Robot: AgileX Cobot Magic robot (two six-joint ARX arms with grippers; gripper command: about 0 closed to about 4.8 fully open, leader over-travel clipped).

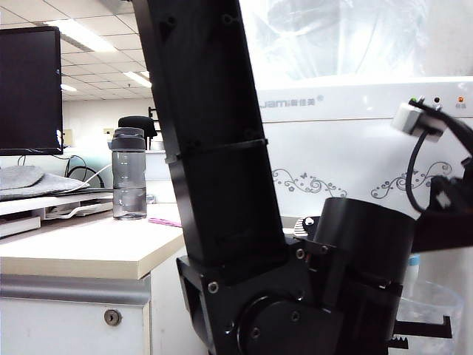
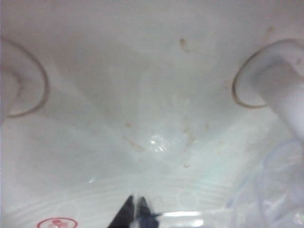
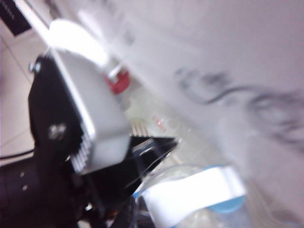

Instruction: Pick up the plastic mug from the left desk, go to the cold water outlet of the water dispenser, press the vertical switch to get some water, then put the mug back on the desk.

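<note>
The clear plastic mug hangs in front of the white water dispenser, low on the right. My left gripper is shut on the plastic mug; its black fingertips meet on a thin clear edge, and the mug's wall shows beside them. In the right wrist view the mug's rim sits under the cold water outlet's blue collar, whose white vertical switch lies right in front of the camera. My right gripper's arm is at the far right; its jaws are a dark blur. The left desk is left.
A smoky-grey bottle and a dark monitor stand on the desk. The left arm's black links fill the middle of the exterior view. The red-collared tap sits further along the dispenser's recess, beyond the left wrist camera.
</note>
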